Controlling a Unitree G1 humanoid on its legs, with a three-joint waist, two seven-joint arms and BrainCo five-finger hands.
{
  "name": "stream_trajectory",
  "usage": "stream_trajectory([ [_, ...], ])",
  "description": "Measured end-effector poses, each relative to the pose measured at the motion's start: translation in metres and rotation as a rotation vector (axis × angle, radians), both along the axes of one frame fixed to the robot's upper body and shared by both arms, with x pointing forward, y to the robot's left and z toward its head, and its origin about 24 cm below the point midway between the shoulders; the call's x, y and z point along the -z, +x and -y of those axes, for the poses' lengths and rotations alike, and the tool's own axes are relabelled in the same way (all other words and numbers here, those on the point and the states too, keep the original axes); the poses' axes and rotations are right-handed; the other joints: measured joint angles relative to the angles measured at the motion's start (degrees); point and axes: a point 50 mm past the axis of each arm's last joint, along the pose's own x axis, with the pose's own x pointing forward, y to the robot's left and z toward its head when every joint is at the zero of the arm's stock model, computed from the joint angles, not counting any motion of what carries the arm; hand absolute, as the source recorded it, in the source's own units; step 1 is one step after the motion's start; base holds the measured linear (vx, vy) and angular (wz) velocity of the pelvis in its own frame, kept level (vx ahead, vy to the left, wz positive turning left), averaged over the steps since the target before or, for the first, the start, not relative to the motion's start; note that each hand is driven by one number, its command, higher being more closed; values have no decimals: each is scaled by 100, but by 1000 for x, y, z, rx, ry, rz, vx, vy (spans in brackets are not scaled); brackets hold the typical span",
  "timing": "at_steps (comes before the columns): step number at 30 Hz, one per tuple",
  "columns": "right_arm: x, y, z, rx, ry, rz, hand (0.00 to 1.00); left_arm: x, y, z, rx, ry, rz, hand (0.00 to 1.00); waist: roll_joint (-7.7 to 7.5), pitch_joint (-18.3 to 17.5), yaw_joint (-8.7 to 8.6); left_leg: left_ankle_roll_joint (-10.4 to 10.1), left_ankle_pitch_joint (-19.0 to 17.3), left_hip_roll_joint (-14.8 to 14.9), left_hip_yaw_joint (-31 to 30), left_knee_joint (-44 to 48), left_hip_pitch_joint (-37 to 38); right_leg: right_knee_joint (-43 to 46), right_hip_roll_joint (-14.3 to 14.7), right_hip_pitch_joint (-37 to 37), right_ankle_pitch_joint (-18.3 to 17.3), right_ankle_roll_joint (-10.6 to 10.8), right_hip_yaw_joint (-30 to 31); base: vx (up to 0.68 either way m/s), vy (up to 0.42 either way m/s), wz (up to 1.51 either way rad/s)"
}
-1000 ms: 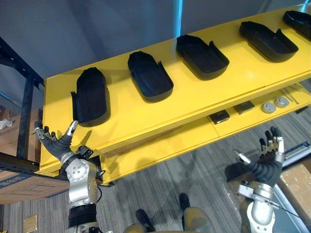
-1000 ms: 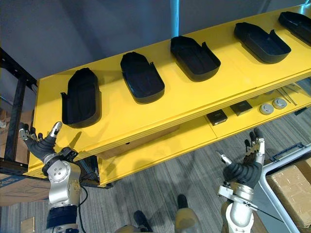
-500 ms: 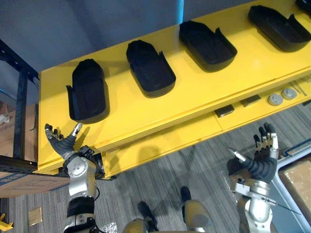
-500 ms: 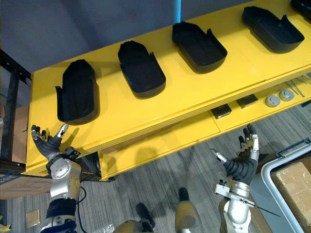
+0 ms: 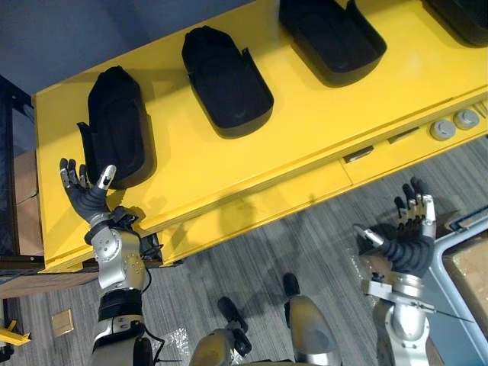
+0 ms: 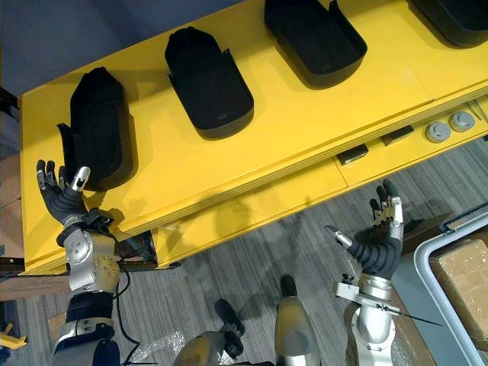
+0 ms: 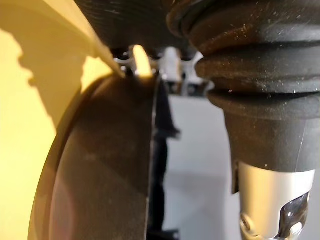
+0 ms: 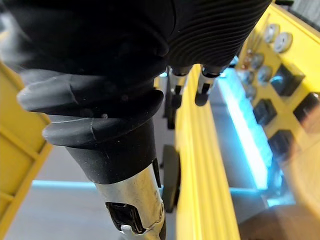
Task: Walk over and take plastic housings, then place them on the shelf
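Fingers spread and empty, the left hand [image 5: 84, 194] hovers by the endmost plastic housing [image 5: 114, 133] at the desk's [image 5: 305, 114] left end, likely to grasp it; the right hand [image 5: 412, 236] hangs open

Text and labels — I can read none: neither on the black housings [image 5: 225, 76] on the yellow shelf [image 5: 305, 130], nor on the cardboard box [image 6: 461, 278] beside that shelf.
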Motion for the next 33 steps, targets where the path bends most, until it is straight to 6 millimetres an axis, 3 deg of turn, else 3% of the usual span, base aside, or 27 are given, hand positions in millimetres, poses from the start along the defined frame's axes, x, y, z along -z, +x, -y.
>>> stream_trajectory([
  [10, 1, 0, 0, -5, -3, -6, 0, -7, -1, -6, 55, 52, 36, 0, 0, 3, -1, 1, -1, -10, -8, 0, 41, 102, -13, 0, -71, 0, -5, 0, 0, 0],
  [33, 3, -1, 1, -19, -16, -22, 0, 10, -7, -3, 156, 80, -22, 0, 11, 111, -3, 29, -19, -65, -13, 0, 138, 120, -78, 99, -98, 10, -16, 0, 0, 0],
])
